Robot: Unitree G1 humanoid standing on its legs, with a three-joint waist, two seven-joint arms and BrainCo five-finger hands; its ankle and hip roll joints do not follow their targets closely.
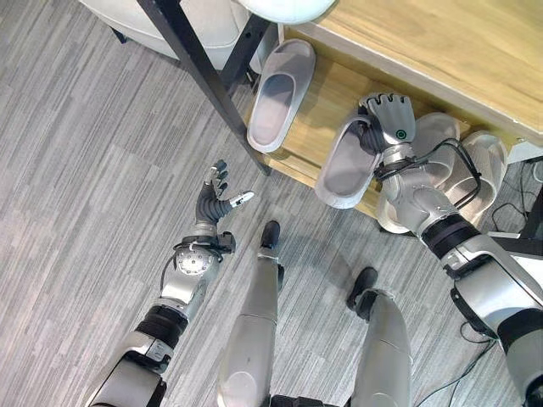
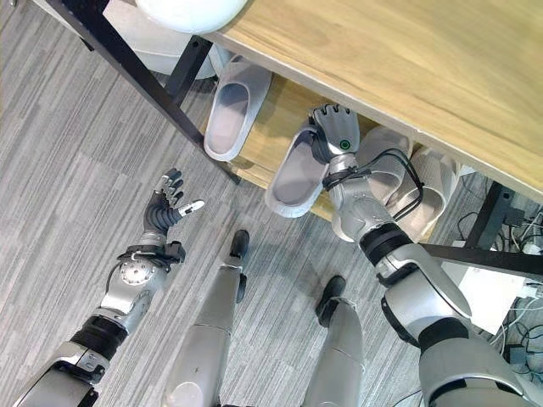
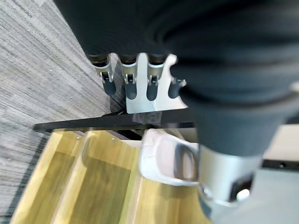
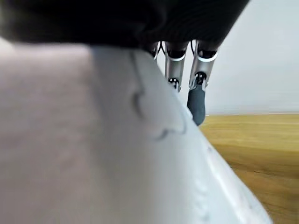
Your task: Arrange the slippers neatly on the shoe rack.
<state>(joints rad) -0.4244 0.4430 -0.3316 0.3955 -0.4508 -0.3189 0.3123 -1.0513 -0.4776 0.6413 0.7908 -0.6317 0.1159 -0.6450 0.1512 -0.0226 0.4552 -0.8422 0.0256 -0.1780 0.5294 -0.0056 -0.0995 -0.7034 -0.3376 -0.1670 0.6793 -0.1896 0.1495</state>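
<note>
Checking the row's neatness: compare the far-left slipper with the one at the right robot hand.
The far-left slipper lies alone, untouched, mostly on the wooden shelf. The slipper at the right robot hand, the second slipper, has its heel hanging past the shelf's front edge. Both are pale grey, open-toed, heels toward the robot.

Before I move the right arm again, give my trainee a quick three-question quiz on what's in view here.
1. True or false: the left hand holds a slipper.
2. Which slipper is the right hand on? A) the far-left slipper B) the middle slipper overhanging the shelf edge C) one on the floor
3. Fill in: the slippers sit on the wooden ___ under the table top.

Key: 1 false, its fingers are spread over bare floor. 2 B. 3 shelf.
</note>
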